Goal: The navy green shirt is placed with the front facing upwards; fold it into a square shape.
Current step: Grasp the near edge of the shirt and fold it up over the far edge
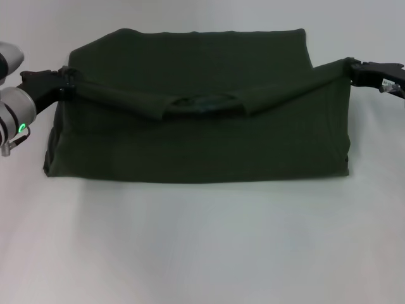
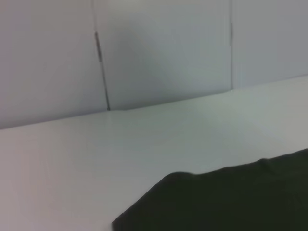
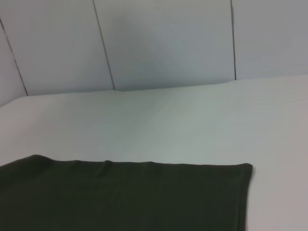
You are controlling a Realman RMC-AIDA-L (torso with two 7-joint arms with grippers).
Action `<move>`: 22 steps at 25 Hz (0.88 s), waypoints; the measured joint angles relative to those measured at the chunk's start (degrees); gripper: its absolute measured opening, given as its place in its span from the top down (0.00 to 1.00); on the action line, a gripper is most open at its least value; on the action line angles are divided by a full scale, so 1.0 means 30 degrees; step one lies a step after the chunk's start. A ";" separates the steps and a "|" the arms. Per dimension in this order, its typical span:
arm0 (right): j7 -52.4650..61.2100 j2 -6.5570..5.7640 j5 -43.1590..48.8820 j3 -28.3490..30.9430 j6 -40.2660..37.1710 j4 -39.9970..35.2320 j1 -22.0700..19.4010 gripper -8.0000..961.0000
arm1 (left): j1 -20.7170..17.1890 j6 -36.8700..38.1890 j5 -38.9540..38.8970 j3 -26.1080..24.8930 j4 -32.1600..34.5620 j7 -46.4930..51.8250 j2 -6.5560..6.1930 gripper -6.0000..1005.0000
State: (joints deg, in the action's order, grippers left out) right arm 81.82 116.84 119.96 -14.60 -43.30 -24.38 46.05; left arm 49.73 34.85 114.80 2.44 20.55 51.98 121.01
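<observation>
The green shirt [image 1: 196, 136] lay folded mid-frame on the white surface [image 1: 202, 247]. The left hand [image 1: 63, 85] and right hand [image 1: 352, 71] were each clamped on a lifted shirt corner.

From my head camera, my left arm [image 1: 11, 104] shows as a rounded, silver-grey housing with a pale, glossy shell at the picture's edge. A small green light glows on a dark ring near its lower end. Ahead of it sits my left gripper [image 1: 63, 81], matte black and angular, built of blocky links. My right gripper [image 1: 354, 68] is the same matte black, flat and angular, with a small whitish part and thin cable-like bits behind it. My wrist cameras show none of my own parts.
</observation>
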 joint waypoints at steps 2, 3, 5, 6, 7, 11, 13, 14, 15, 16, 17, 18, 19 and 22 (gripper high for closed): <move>0.0040 0.0026 -0.0001 -0.0163 0.0267 0.0019 0.0040 0.96 | 0.0078 -0.0638 -0.0161 0.0005 -0.0022 -0.0008 0.0061 0.94; 0.0097 0.0046 -0.0003 -0.0276 0.0479 0.0040 0.0064 0.96 | 0.0131 -0.1126 -0.0201 0.0008 -0.0026 0.0003 0.0131 0.94; 0.0221 0.0101 -0.0029 -0.0424 0.0860 0.0114 0.0101 0.96 | 0.0163 -0.1336 -0.0257 0.0006 -0.0029 0.0026 0.0159 0.94; 0.0253 0.0120 -0.0109 -0.0456 0.1073 0.0165 0.0122 0.96 | 0.0189 -0.1549 -0.0366 0.0007 -0.0045 0.0039 0.0201 0.93; 0.0280 0.0144 -0.0215 -0.0484 0.1352 0.0213 0.0136 0.96 | 0.0203 -0.1730 -0.0533 0.0007 -0.0069 0.0031 0.0234 0.93; 0.0259 0.0269 -0.0476 -0.0947 0.2180 0.0339 0.0175 0.90 | 0.0205 -0.1873 -0.1290 0.0006 -0.0134 -0.0417 0.0369 0.87; 0.0245 0.0317 -0.0487 -0.1350 0.2428 0.0360 0.0182 0.84 | 0.0135 -0.1851 -0.1833 0.0007 -0.0153 -0.0959 0.0411 0.85; 0.0245 0.0330 -0.0489 -0.1447 0.2473 0.0374 0.0182 0.81 | 0.0107 -0.1826 -0.2047 0.0007 -0.0182 -0.1198 0.0420 0.83; 0.0248 0.0344 -0.0490 -0.1515 0.2491 0.0387 0.0181 0.78 | 0.0084 -0.1783 -0.2238 0.0007 -0.0217 -0.1445 0.0429 0.82; 0.0268 0.0361 -0.0492 -0.1538 0.2489 0.0395 0.0166 0.73 | 0.0070 -0.1770 -0.2375 0.0007 -0.0241 -0.1603 0.0435 0.80; 0.0279 0.0370 -0.0499 -0.1543 0.2447 0.0401 0.0142 0.68 | 0.0058 -0.1743 -0.2523 0.0007 -0.0254 -0.1720 0.0444 0.79; 0.0284 0.0375 -0.0512 -0.1542 0.2413 0.0401 0.0119 0.63 | 0.0052 -0.1708 -0.2663 0.0004 -0.0254 -0.1787 0.0450 0.77; 0.0293 0.0382 -0.0600 -0.1541 0.2312 0.0401 0.0079 0.58 | 0.0046 -0.1672 -0.2818 0.0003 -0.0257 -0.1808 0.0459 0.73; 0.0427 0.0382 -0.0904 -0.1556 0.1488 0.0269 -0.0108 0.37 | -0.0032 -0.1465 -0.3712 -0.0004 -0.0234 -0.1886 0.0480 0.60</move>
State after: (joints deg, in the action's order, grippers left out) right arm 83.10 117.98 117.25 -19.27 -38.83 -23.58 45.73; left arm 49.64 30.45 103.66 2.43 19.85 46.32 122.45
